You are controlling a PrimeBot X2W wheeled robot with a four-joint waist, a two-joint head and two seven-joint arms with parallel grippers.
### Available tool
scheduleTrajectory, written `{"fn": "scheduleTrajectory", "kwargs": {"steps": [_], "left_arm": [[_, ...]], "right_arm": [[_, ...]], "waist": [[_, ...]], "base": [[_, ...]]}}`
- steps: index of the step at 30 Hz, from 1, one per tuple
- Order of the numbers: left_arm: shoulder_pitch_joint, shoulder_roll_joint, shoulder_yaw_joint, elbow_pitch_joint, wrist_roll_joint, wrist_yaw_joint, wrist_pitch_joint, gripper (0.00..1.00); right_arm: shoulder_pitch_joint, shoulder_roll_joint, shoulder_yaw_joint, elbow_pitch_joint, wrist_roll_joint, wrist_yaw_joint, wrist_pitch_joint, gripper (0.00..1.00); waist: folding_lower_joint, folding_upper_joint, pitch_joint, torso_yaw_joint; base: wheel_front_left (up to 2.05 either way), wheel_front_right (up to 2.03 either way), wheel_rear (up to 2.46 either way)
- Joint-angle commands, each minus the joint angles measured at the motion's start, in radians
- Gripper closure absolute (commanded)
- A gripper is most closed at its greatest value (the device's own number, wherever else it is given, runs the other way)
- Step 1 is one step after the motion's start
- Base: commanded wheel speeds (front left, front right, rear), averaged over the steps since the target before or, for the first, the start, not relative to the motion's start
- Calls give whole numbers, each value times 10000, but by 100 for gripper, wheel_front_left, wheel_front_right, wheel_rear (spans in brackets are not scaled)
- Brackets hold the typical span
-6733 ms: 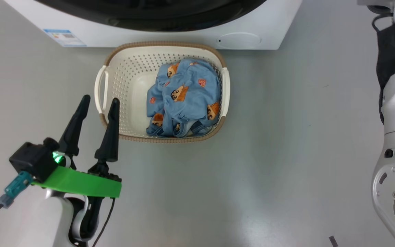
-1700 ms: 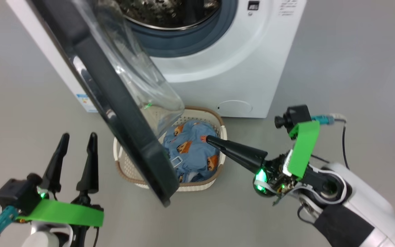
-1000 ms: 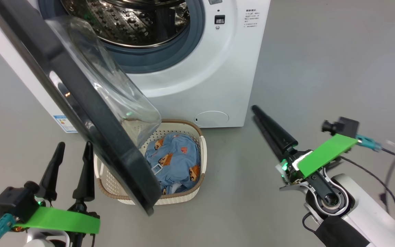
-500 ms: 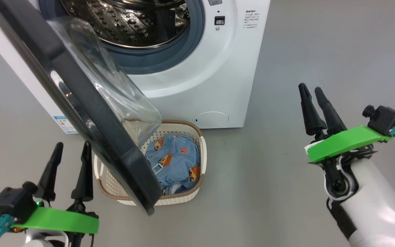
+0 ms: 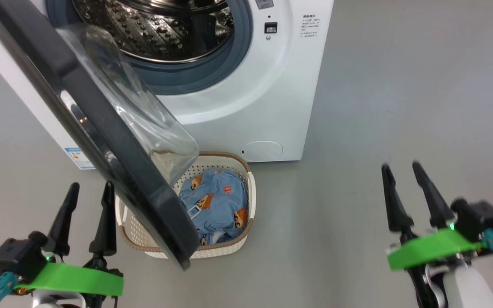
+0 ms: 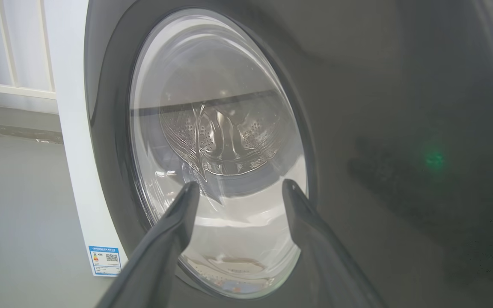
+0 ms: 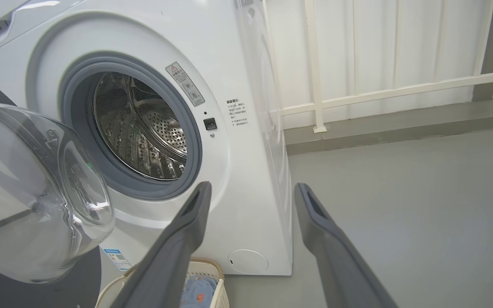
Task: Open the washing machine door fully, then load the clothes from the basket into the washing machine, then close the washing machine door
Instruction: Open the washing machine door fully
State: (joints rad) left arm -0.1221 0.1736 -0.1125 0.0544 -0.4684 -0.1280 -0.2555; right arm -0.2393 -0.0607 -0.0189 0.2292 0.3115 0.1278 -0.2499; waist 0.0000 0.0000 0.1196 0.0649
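The white washing machine (image 5: 246, 94) stands with its steel drum (image 5: 161, 25) exposed. Its door (image 5: 92, 115), black-rimmed with a bulging glass window (image 5: 144, 115), hangs partly swung out to the left, over the cream basket (image 5: 229, 250). Light blue clothes (image 5: 216, 205) lie in the basket's right half. My left gripper (image 5: 90, 190) is open, low at the left, facing the door's outer side (image 6: 216, 145). My right gripper (image 5: 400, 171) is open, low at the right, over bare floor, well apart from the basket (image 7: 203, 278) and the machine (image 7: 238, 171).
Grey floor (image 5: 400, 85) spreads to the right of the machine. A white railing and curtain (image 7: 379, 64) run behind it. The round filter cap (image 5: 261, 150) and a blue label sticker (image 5: 75, 157) sit low on the machine's front.
My right arm has swung away from the basket, out to the right and down, its fingers now pointing forward. The door stands swung out where it was shut before. My left gripper stays put.
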Motion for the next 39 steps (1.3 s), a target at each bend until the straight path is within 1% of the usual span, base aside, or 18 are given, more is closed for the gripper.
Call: {"fn": "scheduleTrajectory", "kwargs": {"steps": [1,3,5,7,14,26,39], "left_arm": [[-130,223,413,-273,91,-27,-63,0],[-84,234,441,-268,99,-27,-63,0],[-31,216,464,-255,130,-27,-63,0],[50,163,467,-234,203,-27,-63,0],[192,175,419,-89,366,-27,-63,0],[424,139,435,205,646,-27,-63,0],[451,-9,654,419,1052,-27,-63,0]], "right_arm": [[295,80,113,-454,-393,29,-117,0],[637,93,-159,-659,-729,29,-117,0],[922,98,-282,-805,-606,29,-117,0],[1265,101,-202,-958,-816,29,-117,0],[1691,103,-138,-1487,-1691,29,-118,0],[2044,104,-95,-1706,-1917,29,-118,0],[2133,104,2,-1751,-1994,29,-118,0]], "waist": [[0,0,-11,-15],[0,0,-35,-48],[0,0,-68,-54],[0,0,-127,-43],[0,0,-301,59],[0,0,-547,241],[0,0,-604,127]], "base": [[0,0,0],[0,0,0],[0,0,0],[0,0,0],[0,0,0],[0,0,0],[0,0,0]]}}
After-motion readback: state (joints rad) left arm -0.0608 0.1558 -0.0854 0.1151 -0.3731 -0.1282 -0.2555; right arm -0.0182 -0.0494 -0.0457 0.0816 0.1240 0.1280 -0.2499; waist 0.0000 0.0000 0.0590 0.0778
